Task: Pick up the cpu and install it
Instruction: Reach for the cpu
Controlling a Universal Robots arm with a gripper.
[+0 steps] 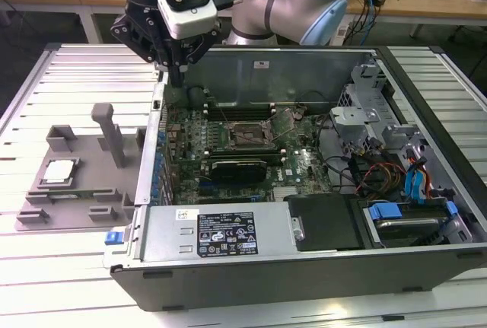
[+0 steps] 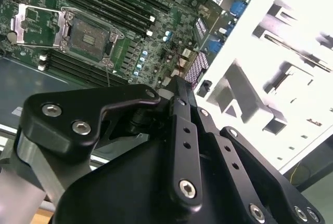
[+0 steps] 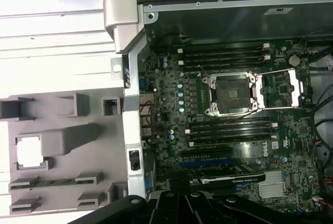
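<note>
The cpu (image 1: 59, 171), a small silver-white square, lies in a recess of the grey fixture (image 1: 84, 191) at the exterior view's left, outside the computer case. In the first wrist view the cpu (image 3: 29, 151) shows as a bright square. My gripper (image 1: 177, 77) hangs above the case's back corner, between the fixture and the motherboard, its fingers together and holding nothing. In the second wrist view the gripper (image 2: 177, 82) tapers to a shut tip. The motherboard socket (image 1: 247, 136) (image 3: 232, 94) (image 2: 88, 38) stands bare, with its metal load plate (image 3: 283, 88) swung open.
The open computer case (image 1: 228, 237) fills the middle of a slatted table (image 1: 46, 84). Its side wall (image 3: 132, 130) stands between fixture and motherboard. Memory slots (image 3: 223, 57) flank the socket. Drive cages and cables (image 1: 380, 168) sit at the exterior view's right. A post (image 1: 110, 134) rises from the fixture.
</note>
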